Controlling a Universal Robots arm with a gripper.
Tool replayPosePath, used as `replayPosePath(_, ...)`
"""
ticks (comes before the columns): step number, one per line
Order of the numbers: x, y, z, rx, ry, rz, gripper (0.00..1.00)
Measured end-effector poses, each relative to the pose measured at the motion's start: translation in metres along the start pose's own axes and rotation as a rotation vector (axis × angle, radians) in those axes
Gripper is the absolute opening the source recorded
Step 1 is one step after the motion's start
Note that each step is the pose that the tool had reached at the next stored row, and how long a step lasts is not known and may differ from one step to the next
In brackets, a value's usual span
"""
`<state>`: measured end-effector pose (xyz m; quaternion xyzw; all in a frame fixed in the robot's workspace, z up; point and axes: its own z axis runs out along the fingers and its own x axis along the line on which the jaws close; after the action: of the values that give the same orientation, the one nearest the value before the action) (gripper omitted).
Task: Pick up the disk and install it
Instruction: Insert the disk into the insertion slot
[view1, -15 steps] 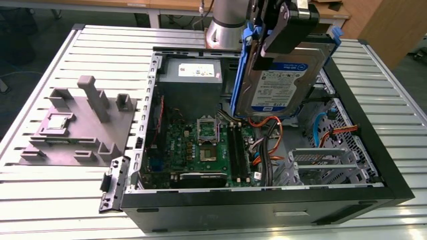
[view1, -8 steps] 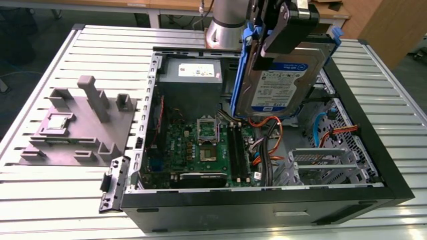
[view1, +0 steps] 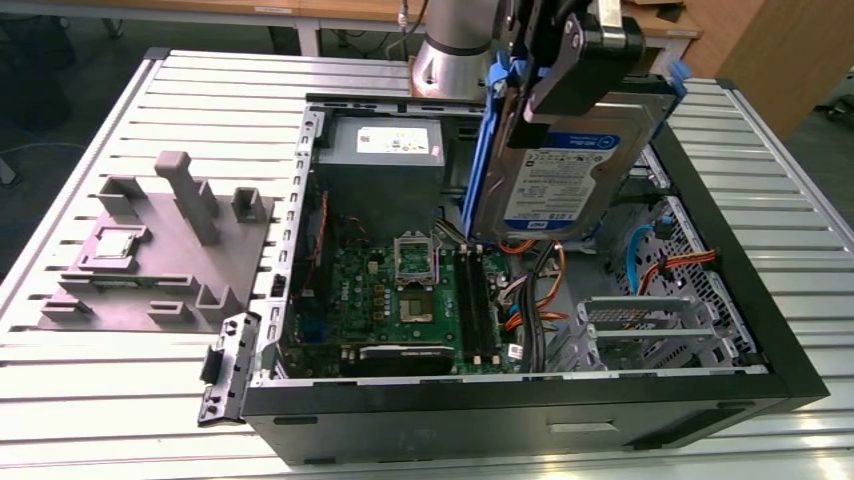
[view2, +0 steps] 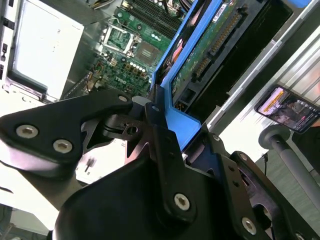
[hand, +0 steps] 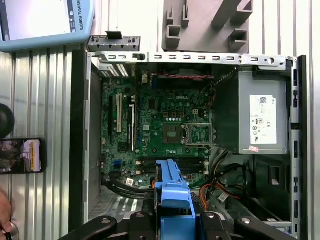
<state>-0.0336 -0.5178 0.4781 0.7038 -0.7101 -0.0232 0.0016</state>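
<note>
A slatted metal tabletop (view1: 107, 400) carries an open black computer case (view1: 534, 425) lying on its side, with a grey moulded fixture (view1: 160, 250) just beside it at the exterior view's left. Inside the case, the green motherboard (view1: 400, 300) covers the floor, the grey power supply (view1: 380, 150) sits at the far end, and an empty metal drive cage (view1: 647, 325) lies toward the exterior view's right. The disk (view1: 567, 185) hangs above the case, clear of its floor, standing nearly on edge with its white-and-blue label facing the exterior camera. The pincer (view1: 554, 70) is clamped on the disk's upper end, black fingers pressed against the blue rails. The second wrist view shows what the exterior view hides: the disk's unlabelled side with its circuit board and connector. The first wrist view looks straight down past the blue rail onto the motherboard, and shows a phone (hand: 20, 155) lying on the tabletop outside the case.
</note>
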Motion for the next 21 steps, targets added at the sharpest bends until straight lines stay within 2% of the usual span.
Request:
replayPosePath(2, 0.0029, -0.0020, 0.0005, 0.0000, -0.0001, 0.000, 0.37)
replayPosePath(8, 0.0079, -0.0188, 0.0019, -0.0002, -0.0001, 0.000, 0.37)
replayPosePath(15, 0.0132, -0.0221, 0.0040, -0.0002, 0.0000, 0.000, 0.37)
replayPosePath(21, 0.0143, -0.0223, 0.0041, -0.0002, 0.0000, 0.000, 0.37)
